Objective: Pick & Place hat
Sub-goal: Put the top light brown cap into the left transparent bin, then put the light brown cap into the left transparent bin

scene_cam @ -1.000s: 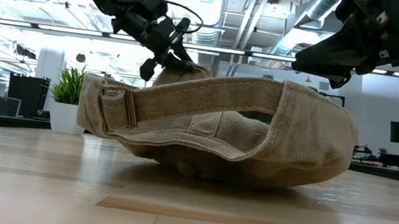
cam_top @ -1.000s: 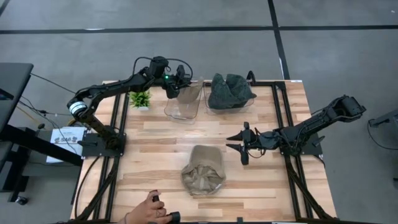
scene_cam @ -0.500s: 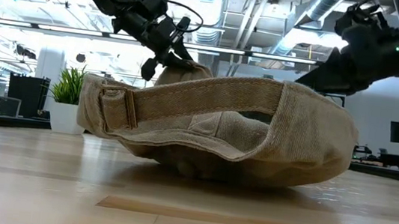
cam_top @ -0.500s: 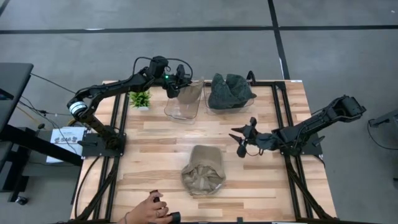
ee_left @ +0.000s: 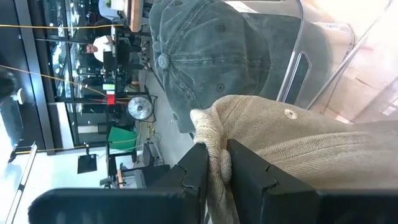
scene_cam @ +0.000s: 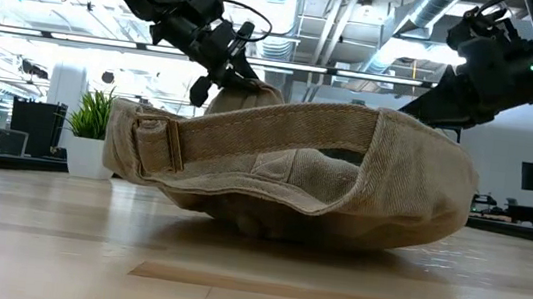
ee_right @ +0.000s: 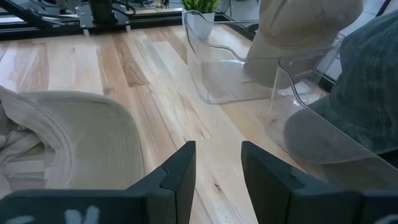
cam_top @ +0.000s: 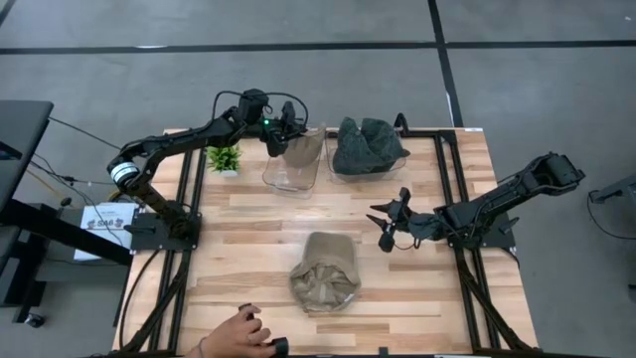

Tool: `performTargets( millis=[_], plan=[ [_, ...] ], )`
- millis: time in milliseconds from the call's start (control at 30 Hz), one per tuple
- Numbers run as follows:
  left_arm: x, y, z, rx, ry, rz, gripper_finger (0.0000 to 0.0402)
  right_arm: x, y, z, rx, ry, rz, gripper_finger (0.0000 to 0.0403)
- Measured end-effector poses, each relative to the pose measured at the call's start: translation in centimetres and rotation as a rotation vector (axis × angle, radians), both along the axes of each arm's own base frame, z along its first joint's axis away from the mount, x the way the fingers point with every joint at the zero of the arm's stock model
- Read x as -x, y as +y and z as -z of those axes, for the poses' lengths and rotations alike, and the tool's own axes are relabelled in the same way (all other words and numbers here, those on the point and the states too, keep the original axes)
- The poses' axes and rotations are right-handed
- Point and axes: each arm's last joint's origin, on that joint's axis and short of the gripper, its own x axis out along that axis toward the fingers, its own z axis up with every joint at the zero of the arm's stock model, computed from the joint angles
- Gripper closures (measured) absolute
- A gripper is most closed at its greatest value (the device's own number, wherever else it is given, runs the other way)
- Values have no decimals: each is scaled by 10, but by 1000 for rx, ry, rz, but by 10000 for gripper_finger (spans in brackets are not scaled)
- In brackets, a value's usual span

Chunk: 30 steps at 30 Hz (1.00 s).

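3 hats total, 2 clear bins, 1 small potted plant, 2 arms, plus one person's hand at the near table edge.

Hat #1, the held tan hat, was pinched in the left gripper above the left clear bin. Left wrist view showed the fingers nearly together with a bunched fold of tan fabric squeezed between them; the rest of the hat hung past the fingertips.

Hat #2, the dark green hat, sat in the right clear bin, beside the first bin.

Hat #3, the upside-down tan hat, lay on the wooden table near the front middle, opening up, back strap visible in the low view.

Right gripper hovered over the table right of centre, between the bins and hat #3, touching neither. Its fingers stood part open with nothing between them; hat #3 lay ahead and to one side, clear of the tips.

Hard to make out: the low view was mostly blocked by hat #3, so the bins were hidden there. The person's hand was cut off by the frame edge; it rested on a small dark object I couldn't identify.
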Motion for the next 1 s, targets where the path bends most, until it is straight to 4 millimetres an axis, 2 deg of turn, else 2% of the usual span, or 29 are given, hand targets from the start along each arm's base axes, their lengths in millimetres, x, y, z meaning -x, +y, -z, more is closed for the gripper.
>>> performTargets(
  millis=[267,700,1000],
  plan=[
    [0,1,0,-41,15,-22,340,0,0,0,0,0,0,285],
    [0,3,-1,-79,17,-81,242,0,0,0,-1,0,-2,285],
    [1,8,-4,-145,30,-222,234,0,0,0,-1,0,-2,285]
  ],
)
